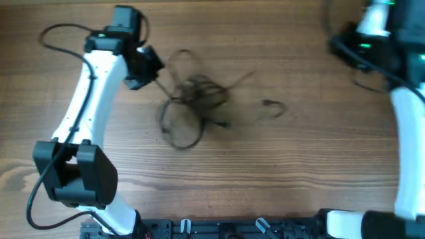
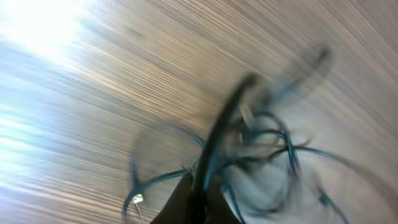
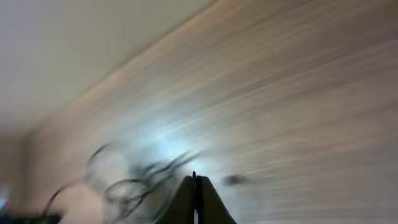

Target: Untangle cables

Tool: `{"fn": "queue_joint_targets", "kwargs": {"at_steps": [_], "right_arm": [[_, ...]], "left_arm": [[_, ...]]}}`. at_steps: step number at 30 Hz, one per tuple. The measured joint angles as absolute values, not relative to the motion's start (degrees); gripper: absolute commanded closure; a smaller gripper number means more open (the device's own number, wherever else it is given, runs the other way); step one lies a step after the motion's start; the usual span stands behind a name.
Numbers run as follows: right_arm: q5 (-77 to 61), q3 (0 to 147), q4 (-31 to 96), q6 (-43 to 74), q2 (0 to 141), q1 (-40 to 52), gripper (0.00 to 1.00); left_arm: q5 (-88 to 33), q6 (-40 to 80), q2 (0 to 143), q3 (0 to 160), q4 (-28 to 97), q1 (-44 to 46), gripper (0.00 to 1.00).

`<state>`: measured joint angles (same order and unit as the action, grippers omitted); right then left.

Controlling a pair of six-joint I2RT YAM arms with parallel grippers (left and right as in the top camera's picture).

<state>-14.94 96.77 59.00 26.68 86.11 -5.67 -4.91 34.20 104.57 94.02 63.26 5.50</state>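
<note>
Left arm [image 1: 86,99]: I see it reaching from the near-left base, white link slanting away and wrist bent toward table centre. The left gripper [image 1: 151,72] has its fingers pressed together on a strand of the cables [image 2: 230,118]. Right arm [image 1: 405,133]: it stands along the right edge. The right gripper [image 3: 194,186] is closed, its fingertips touching.

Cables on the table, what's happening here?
The left gripper is at the upper-left edge of the tangled cables, jaws apparently shut on one strand. The right gripper is off to the far right, jaws shut and empty. One loose cable end swings with the tangle. Wrist views are motion-blurred.
</note>
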Motion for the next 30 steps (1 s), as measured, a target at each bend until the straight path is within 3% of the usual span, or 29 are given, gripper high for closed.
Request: {"fn": "queue_joint_targets", "kwargs": {"at_steps": [4,6,8,9,10,12,15,17,24,30], "right_arm": [[-12.0,96.8,64.0,25.6,83.9,-10.9,0.96],[-15.5,96.8,64.1,22.6,84.1,-10.3,0.89],[-19.0,96.8,64.0,19.6,84.4,-8.1,0.77],[-21.7,96.8,63.6,17.7,84.6,-5.8,0.69],[-24.4,96.8,62.9,16.4,84.9,-3.2,0.53],[-27.1,96.8,61.6,15.5,85.1,-0.2,0.41],[-29.6,96.8,59.2,14.6,85.3,6.1,0.39],[-30.5,96.8,58.3,14.7,86.1,8.8,0.39],[-31.0,96.8,56.5,16.7,96.6,15.9,0.39],[-30.3,96.8,49.4,30.0,105.2,17.1,0.41]], "left_arm": [[-2.2,33.9,104.6,94.0,64.8,1.1,0.96],[-7.1,31.8,104.6,94.0,63.3,0.4,0.96],[-16.7,27.8,104.6,94.0,60.3,0.8,0.96],[-27.3,24.3,104.6,93.8,57.4,1.2,0.96],[-38.2,21.3,104.6,93.7,54.6,1.6,0.96],[-54.2,18.5,104.6,93.4,49.1,1.9,0.96],[-76.3,20.3,104.7,93.4,37.9,2.0,0.96],[-82.4,23.5,104.7,93.4,37.0,2.1,0.96],[-86.1,27.1,104.7,93.4,36.9,4.9,0.96],[-80.9,30.3,104.7,93.4,37.0,6.0,0.96]]}}
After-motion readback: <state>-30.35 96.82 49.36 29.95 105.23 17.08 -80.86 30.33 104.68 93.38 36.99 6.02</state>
